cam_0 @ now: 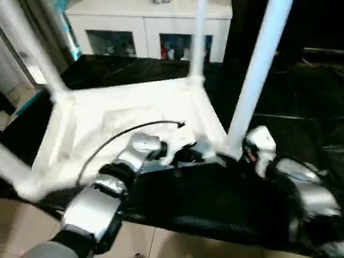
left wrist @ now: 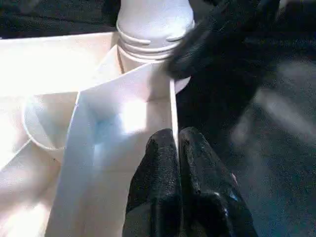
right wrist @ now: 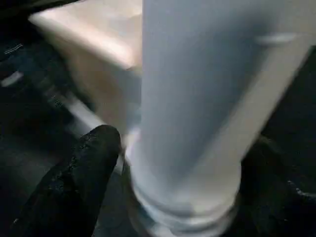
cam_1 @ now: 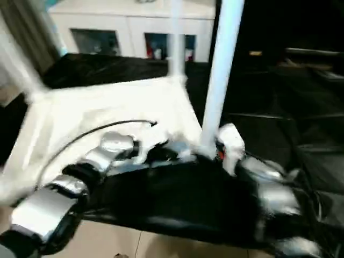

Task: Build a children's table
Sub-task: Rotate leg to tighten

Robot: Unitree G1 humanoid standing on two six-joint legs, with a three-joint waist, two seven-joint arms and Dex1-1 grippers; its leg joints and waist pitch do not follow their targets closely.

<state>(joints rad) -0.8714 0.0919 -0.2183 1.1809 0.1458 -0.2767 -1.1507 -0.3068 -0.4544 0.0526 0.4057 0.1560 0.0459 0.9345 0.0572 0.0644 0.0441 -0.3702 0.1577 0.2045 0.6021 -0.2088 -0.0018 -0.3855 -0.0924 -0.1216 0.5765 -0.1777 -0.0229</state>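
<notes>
Our children's table (cam_0: 129, 115) lies upside down on the black table (cam_0: 301, 102), legs up. Our left gripper (left wrist: 175, 148) pinches its thin near rim. Our right gripper (right wrist: 173, 163) sits wide around the near right leg (cam_0: 258, 75). We think it is light, stiff, slippery; hold legs low.

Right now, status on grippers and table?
Left gripper pinched shut on tabletop rim. Right gripper fingers straddling near-corner leg base. Table upside down, legs up. Nothing blocking.

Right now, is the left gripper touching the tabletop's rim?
Touching: in the left wrist view the left gripper fingers pinch the tabletop rim wall.
</notes>
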